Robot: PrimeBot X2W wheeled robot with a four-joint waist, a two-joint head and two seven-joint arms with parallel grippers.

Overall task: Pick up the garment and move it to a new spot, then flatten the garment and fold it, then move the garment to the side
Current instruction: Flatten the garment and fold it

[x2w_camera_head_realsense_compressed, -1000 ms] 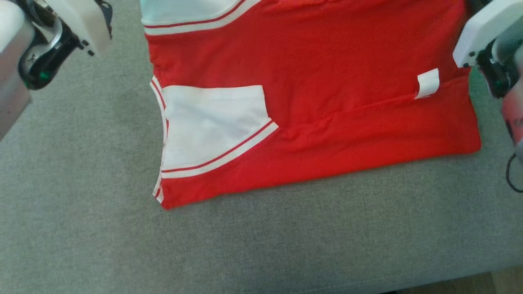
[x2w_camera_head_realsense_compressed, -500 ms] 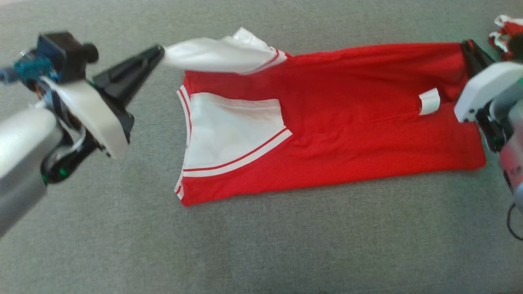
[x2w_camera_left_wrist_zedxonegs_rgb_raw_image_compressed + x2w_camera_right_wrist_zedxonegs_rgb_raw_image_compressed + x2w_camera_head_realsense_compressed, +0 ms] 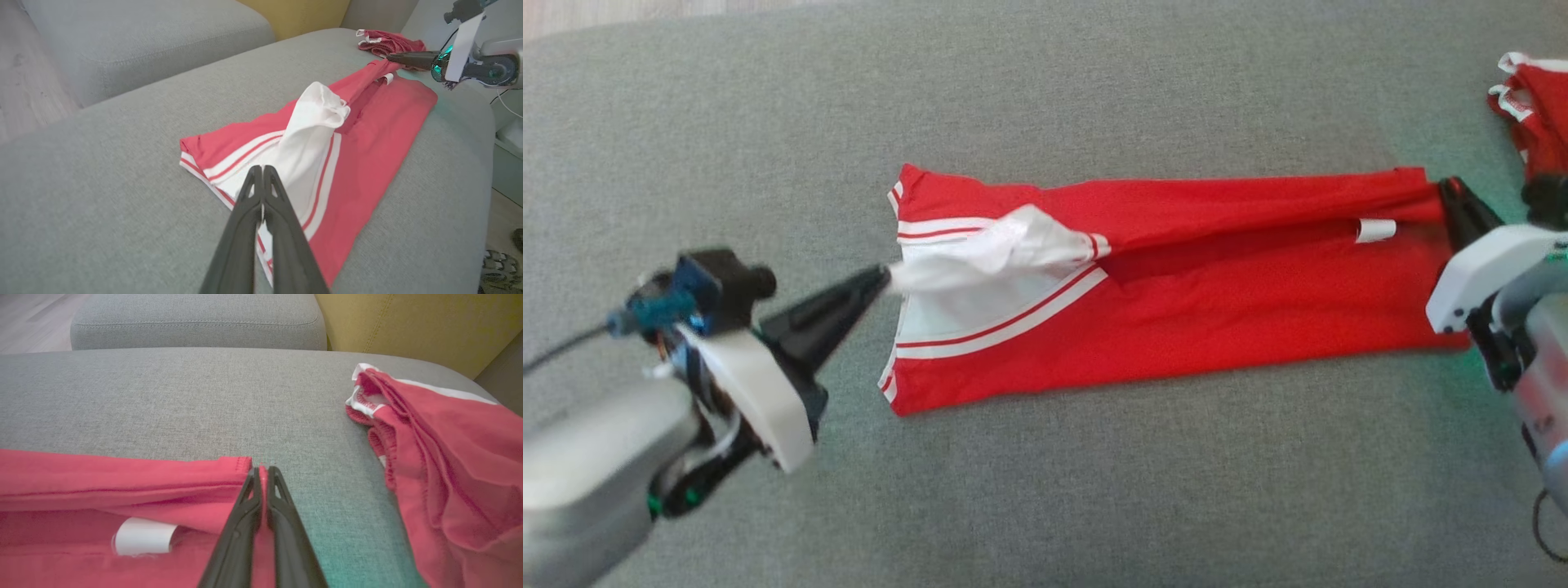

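Head view: the red garment [image 3: 1217, 327] lay lengthwise across the middle of the grey cushion [image 3: 1094, 490], its 12 o'clock long edge apparently part-way folded over toward 6 o'clock. The left gripper [image 3: 882, 278], at the garment's 9 o'clock end, was clamped on the white sleeve [image 3: 1013, 253]. The right gripper [image 3: 1450, 192], at the 3 o'clock end, was clamped on the hem corner just beside the white label [image 3: 1376, 230]. Gripping both ends of one edge probably served to draw it taut so that the fold would land straight. A second red garment [image 3: 1535, 114] lay bunched at 2 o'clock, apart from the work
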